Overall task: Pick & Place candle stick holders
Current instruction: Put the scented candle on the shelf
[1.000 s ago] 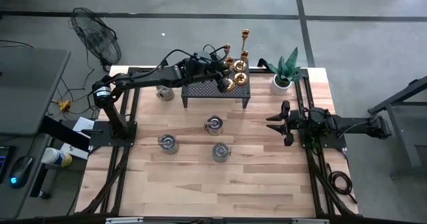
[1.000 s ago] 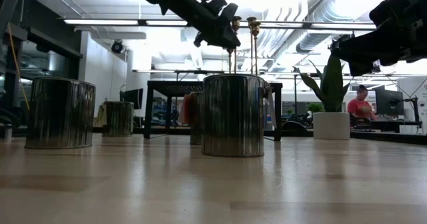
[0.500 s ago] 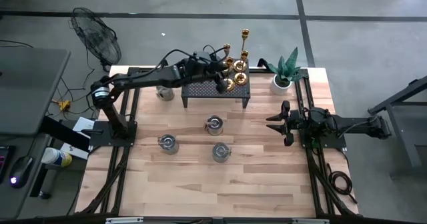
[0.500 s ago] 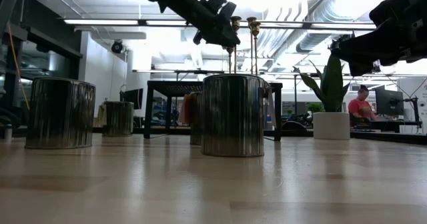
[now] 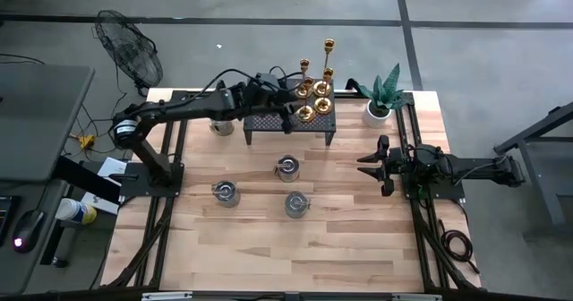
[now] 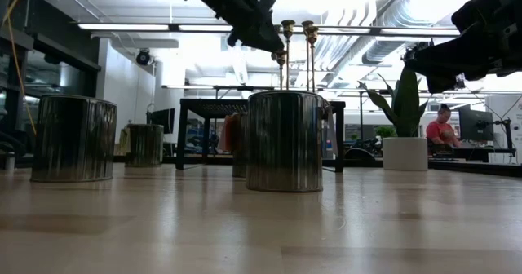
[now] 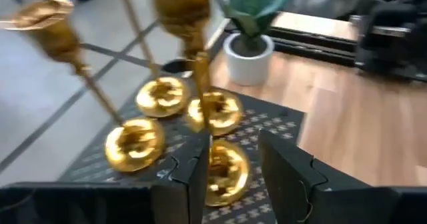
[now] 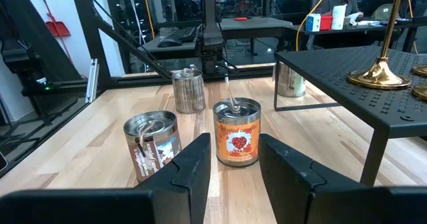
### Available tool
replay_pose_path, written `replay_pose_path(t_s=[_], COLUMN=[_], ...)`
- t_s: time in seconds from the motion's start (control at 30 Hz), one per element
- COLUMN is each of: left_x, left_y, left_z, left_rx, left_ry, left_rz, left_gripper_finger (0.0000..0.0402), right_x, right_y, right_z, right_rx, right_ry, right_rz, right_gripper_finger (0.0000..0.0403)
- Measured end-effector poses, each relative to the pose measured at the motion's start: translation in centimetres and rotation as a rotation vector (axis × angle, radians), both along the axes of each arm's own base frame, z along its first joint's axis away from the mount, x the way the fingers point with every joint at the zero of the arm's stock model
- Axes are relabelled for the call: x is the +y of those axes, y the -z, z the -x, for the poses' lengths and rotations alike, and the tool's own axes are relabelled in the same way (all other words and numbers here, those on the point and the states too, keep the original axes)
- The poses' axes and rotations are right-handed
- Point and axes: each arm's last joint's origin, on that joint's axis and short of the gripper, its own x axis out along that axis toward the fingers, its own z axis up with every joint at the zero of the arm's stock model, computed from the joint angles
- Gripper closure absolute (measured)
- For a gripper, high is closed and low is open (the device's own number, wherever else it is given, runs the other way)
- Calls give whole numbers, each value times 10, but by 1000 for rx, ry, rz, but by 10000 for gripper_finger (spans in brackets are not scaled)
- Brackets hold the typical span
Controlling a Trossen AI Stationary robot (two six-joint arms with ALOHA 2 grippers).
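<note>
Taking the black perforated stand (image 5: 289, 122) as the landmark: nearest the table's front edge, well in front of the stand, sit three tin candles (image 5: 286, 167), and off to the stand's right the right gripper (image 5: 374, 165) waits above the wood with its jaws apart, holding nothing. Over the stand's front right part, the left gripper (image 7: 230, 164) hovers with its jaws spread on either side of the nearest candlestick base (image 7: 225, 169), not touching it. The candle stick holders (image 5: 315, 95) cluster on the stand's right half, four gold stems of unequal height standing close together. A good grasp probably means closing low on the stem of that nearest one, centred between the fingers, then lifting straight up so its base clears its neighbours. Beyond the stand's right end stands a potted plant (image 5: 380, 98).
</note>
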Motion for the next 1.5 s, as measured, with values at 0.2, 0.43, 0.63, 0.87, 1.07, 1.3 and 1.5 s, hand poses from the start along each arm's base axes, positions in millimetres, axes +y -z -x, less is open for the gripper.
replay_pose_path(t_s=[0.2,0.43,0.63,0.87,1.07,1.3,1.5], left_x=[2,7,13,29,40,48,61], left_y=[-1,9,25,40,46,50,56], left_z=[21,50,82,122,143,164,174], left_rx=[70,129,128,241,324,433,499], left_ry=[-108,-220,-399,-684,-765,-856,-908], left_rz=[9,136,340,584,704,727,699], left_gripper_finger=[277,277,277,277,277,277,277], right_x=[0,0,0,0,0,0,0], right_y=[0,0,0,0,0,0,0], right_z=[0,0,0,0,0,0,0], right_rx=[0,0,0,0,0,0,0], right_ry=[0,0,0,0,0,0,0], right_rz=[0,0,0,0,0,0,0], right_gripper_finger=[285,285,285,285,285,285,285])
